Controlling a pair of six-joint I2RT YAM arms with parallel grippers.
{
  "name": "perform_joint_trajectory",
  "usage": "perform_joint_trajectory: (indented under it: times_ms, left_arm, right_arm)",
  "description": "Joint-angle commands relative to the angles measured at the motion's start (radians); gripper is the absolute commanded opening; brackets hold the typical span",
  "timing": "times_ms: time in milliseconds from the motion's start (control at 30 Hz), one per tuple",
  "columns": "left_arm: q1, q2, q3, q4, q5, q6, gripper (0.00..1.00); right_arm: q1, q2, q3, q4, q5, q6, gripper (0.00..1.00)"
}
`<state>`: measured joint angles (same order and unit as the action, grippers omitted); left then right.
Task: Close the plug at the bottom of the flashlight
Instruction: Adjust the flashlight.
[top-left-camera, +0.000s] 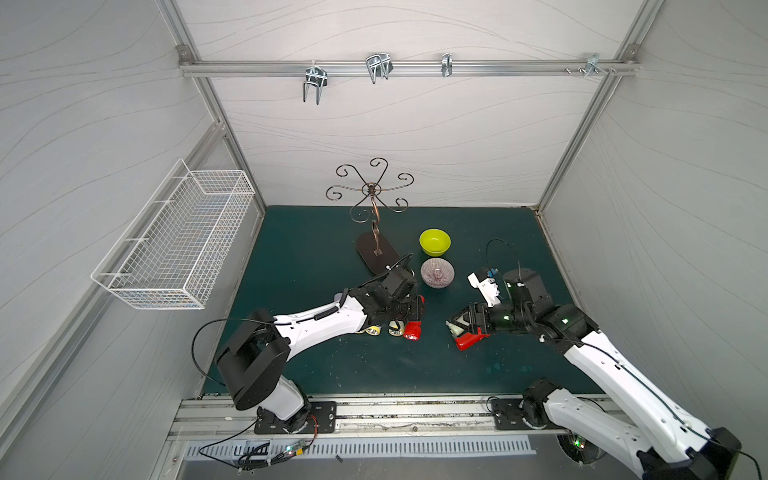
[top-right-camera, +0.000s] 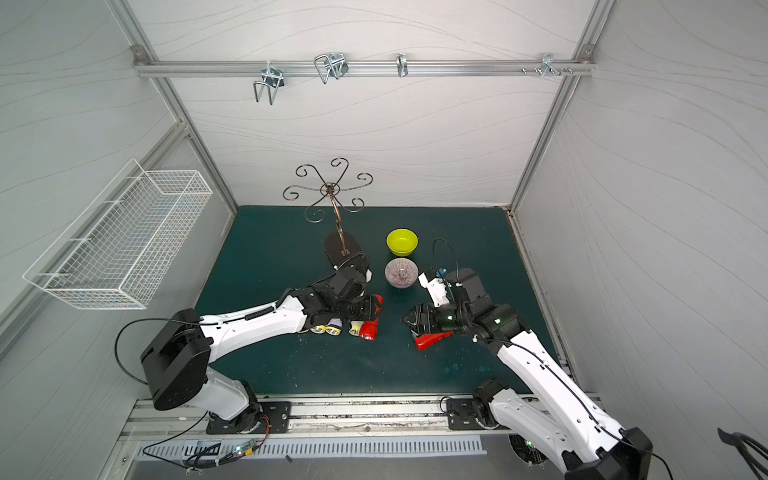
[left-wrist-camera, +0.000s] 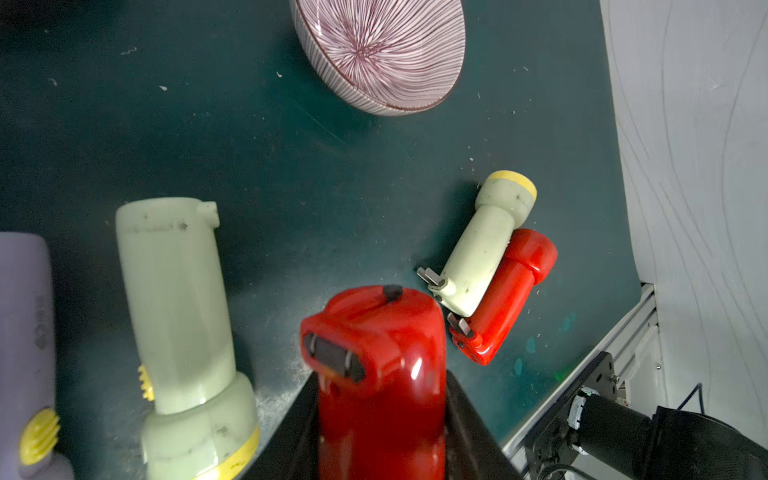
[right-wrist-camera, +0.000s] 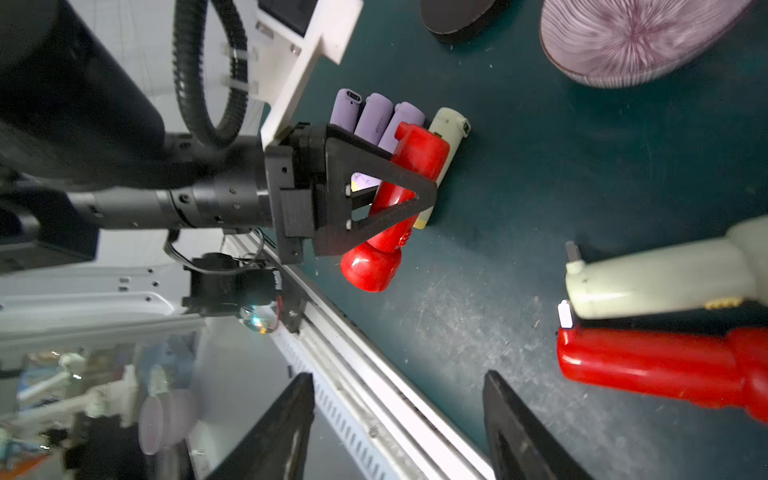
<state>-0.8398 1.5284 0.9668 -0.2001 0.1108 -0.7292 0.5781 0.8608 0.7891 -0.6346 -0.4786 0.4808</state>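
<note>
Left tool (left-wrist-camera: 380, 376) clamped round red flashlight (left-wrist-camera: 378, 332), in the middle of the table (left-wrist-camera: 208, 124) beside a row of other flashlights (right-wrist-camera: 374, 116). Both wrist views show its butt end: plug (left-wrist-camera: 332, 356) looks folded flat. Right wrist view: right tool (right-wrist-camera: 399, 376) jaws apart, empty, near pale flashlight (right-wrist-camera: 656, 282) and second red flashlight (right-wrist-camera: 648, 365), prongs (right-wrist-camera: 572, 251) out. Both top views hide the plug.

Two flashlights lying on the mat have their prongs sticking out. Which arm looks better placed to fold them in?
Probably the right. The right gripper is open, empty and close by the pale flashlight with prongs out; the left gripper is clamped on a red flashlight.
</note>
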Motion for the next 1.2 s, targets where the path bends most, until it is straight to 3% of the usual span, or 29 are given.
perform_joint_trajectory:
  times_ms: [0, 300, 833, 1033, 1167]
  left_arm:
    - [-0.003, -0.045, 0.050, 0.109, 0.015, -0.050, 0.00]
    - [-0.004, -0.108, 0.033, 0.210, 0.040, -0.108, 0.00]
    - [-0.003, -0.147, -0.013, 0.271, 0.076, -0.144, 0.00]
    - [-0.003, -0.157, -0.015, 0.277, 0.074, -0.146, 0.00]
    - [-0.002, -0.155, -0.007, 0.274, 0.084, -0.145, 0.00]
  right_arm:
    - [0.020, -0.005, -0.029, 0.130, -0.061, 0.081, 0.74]
    - [0.215, 0.139, -0.005, 0.230, 0.096, 0.136, 0.79]
    - [0.228, 0.267, 0.036, 0.389, 0.152, 0.192, 0.77]
    - [0.228, 0.297, 0.052, 0.393, 0.140, 0.194, 0.66]
    - [0.228, 0.303, 0.039, 0.417, 0.131, 0.203, 0.49]
